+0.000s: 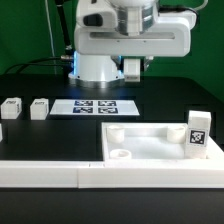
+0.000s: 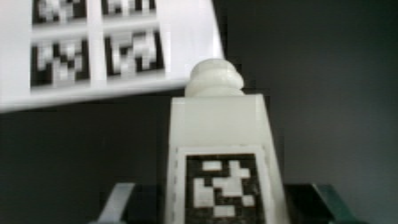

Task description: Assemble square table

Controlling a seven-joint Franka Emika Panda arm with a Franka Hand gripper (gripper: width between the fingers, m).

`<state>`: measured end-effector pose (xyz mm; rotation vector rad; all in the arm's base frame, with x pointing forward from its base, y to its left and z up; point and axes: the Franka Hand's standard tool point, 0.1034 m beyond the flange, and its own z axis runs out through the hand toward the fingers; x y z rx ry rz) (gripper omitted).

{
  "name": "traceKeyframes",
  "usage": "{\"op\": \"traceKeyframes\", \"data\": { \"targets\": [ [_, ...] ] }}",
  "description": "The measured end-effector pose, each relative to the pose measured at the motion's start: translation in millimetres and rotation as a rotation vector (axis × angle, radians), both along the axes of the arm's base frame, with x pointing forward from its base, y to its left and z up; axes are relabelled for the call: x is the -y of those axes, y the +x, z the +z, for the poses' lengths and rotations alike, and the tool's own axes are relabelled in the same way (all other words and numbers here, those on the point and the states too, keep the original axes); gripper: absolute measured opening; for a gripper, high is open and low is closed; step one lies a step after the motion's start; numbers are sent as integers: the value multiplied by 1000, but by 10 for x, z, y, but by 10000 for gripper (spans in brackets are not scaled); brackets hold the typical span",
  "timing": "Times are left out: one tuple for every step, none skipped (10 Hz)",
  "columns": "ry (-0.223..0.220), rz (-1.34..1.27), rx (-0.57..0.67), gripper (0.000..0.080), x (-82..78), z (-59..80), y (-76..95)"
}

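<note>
The square table's top [image 1: 150, 140] lies at the front right, a white slab with a raised rim and round corner sockets. One tagged leg [image 1: 198, 132] stands upright at its right end. Two more legs [image 1: 10, 108] [image 1: 38, 108] rest on the black table at the exterior view's left. My gripper [image 1: 133, 67] hangs high at the back, over the marker board [image 1: 95, 105]. In the wrist view my gripper [image 2: 217, 206] is shut on a white leg [image 2: 217, 130]. Its peg end points away from the wrist, its tag faces the camera, and dark fingers [image 2: 121, 205] flank it.
A long white rail [image 1: 50, 168] runs along the front edge, left of the slab. The arm's white base [image 1: 95, 62] stands behind the marker board [image 2: 107, 45]. A green backdrop closes the back.
</note>
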<state>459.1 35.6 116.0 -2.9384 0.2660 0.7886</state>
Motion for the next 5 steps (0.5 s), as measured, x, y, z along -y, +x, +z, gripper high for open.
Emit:
{"op": "traceKeyframes", "data": {
  "targets": [
    [-9,-8,61,288,42,31,184],
    [-36,-19,217,288,122,29,538],
    [-48,-19,286,288,214,17,691],
    [-81,-20,480,288,353,141,1041],
    [-107,0,612,288,320,367,1175]
  ]
}}
